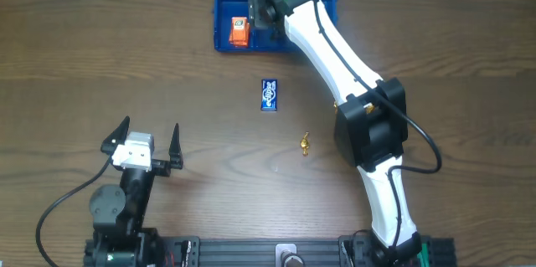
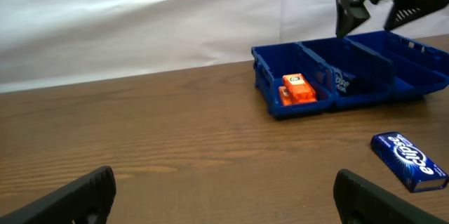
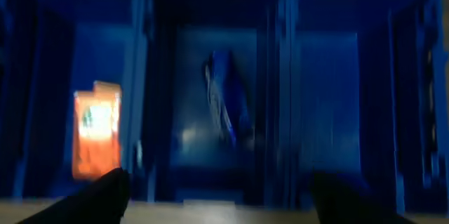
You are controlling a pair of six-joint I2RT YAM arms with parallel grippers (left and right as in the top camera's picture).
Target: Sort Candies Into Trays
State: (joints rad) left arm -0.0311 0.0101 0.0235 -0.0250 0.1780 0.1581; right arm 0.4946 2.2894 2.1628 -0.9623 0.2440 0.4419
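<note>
A blue tray (image 1: 224,16) with three compartments stands at the table's far side. Its left compartment holds orange candy packs (image 1: 239,31) (image 2: 298,88) (image 3: 97,133). A blue pack (image 3: 228,104) (image 2: 342,81) lies in the middle compartment. My right gripper (image 1: 261,3) (image 2: 375,10) hovers open above the tray, nothing between its fingers (image 3: 105,192). Another blue candy pack (image 1: 269,94) (image 2: 410,159) lies flat on the table in front of the tray. A small gold-wrapped candy (image 1: 304,143) lies nearer the middle. My left gripper (image 1: 144,146) rests open near the front left, empty.
The wooden table (image 1: 126,66) is bare on the left and right sides. The right arm (image 1: 335,58) stretches diagonally over the table's right centre. A white backdrop (image 2: 140,20) stands behind the table.
</note>
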